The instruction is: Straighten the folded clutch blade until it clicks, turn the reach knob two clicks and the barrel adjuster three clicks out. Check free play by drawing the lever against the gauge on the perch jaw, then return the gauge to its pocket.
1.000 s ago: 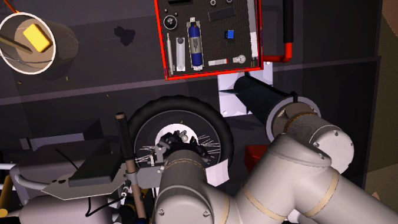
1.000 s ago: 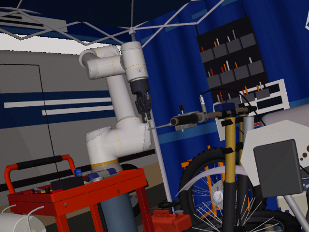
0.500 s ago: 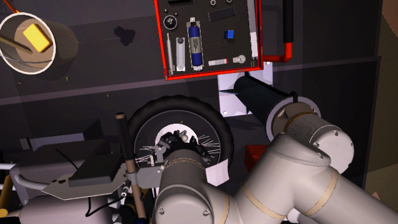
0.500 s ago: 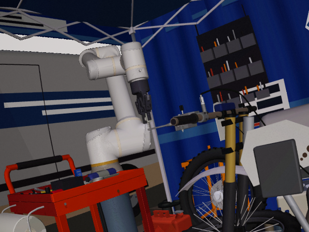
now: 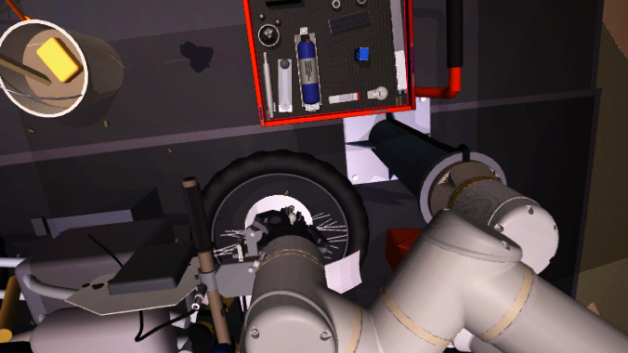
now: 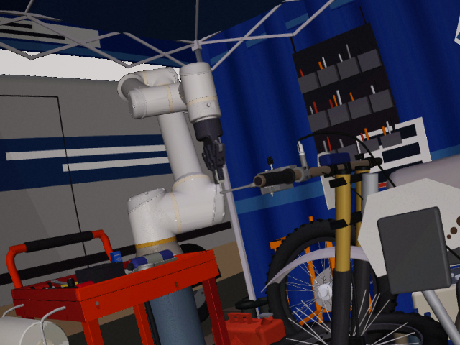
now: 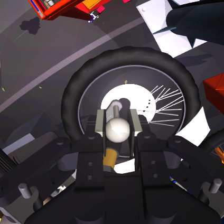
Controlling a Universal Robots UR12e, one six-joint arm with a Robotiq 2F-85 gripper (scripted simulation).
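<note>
Most of the clutch lever blade (image 6: pixel 237 188) is hidden behind my wrist in the side camera; only its ball end (image 7: pixel 117 130) shows plainly, in the wrist camera. That ball end sits between the fingers of my gripper (image 7: pixel 117 124), which is closed on it. The thin blade runs from my gripper (image 6: pixel 219 182) toward the perch (image 6: pixel 273 187) under the black handlebar grip (image 6: pixel 275 178). A small black knob (image 6: pixel 270 160) stands above the perch, and the barrel adjuster (image 6: pixel 301 150) rises beside it where the cable leaves.
The red tool cart (image 6: pixel 111 282) stands beside my base, its tray (image 5: pixel 330 55) holding a blue cylinder and small tools. The front wheel (image 5: pixel 283 218) lies directly below my gripper. The fork legs (image 6: pixel 343 230) and number plate stand to the right.
</note>
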